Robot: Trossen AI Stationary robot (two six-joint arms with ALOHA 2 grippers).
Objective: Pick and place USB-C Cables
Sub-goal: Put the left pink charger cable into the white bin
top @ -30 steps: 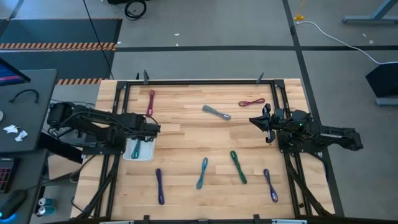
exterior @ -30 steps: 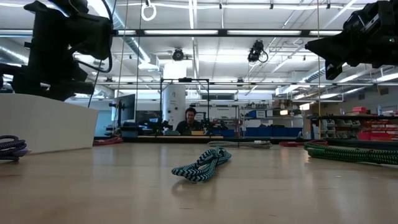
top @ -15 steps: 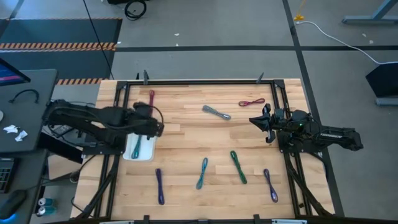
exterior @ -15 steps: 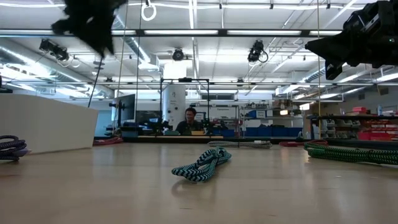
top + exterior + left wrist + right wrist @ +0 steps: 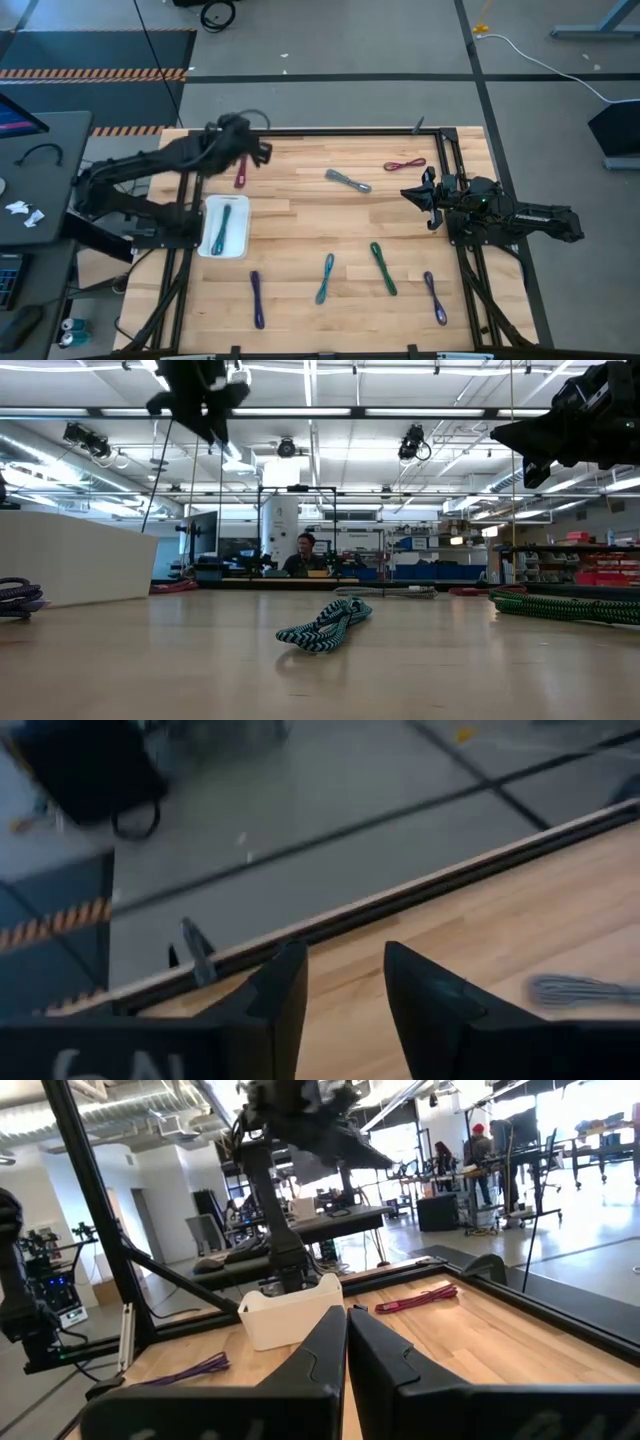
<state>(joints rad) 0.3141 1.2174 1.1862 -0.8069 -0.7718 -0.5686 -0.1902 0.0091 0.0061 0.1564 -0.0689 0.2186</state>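
My left gripper (image 5: 258, 152) is open and high above the table near its far left corner, over the maroon cable (image 5: 241, 168). In the left wrist view its fingers (image 5: 345, 960) hold nothing. A teal cable (image 5: 222, 226) lies inside the white tray (image 5: 207, 246). Flat on the wood lie a grey cable (image 5: 348, 181), a red one (image 5: 404, 164), a blue-teal one (image 5: 326, 278), a green one (image 5: 383, 268) and two purple ones (image 5: 256, 298) (image 5: 435, 297). My right gripper (image 5: 408, 193) hovers shut at the right side.
A black metal frame (image 5: 320, 130) runs round the table edge. The tray (image 5: 70, 570) stands at the left in the low view, with the blue-teal cable (image 5: 325, 624) in the middle. A person sits far behind the table (image 5: 305, 555).
My left gripper has risen from just above the tray and swung toward the table's far edge, ending high over the maroon cable. The teal cable stays lying in the tray.
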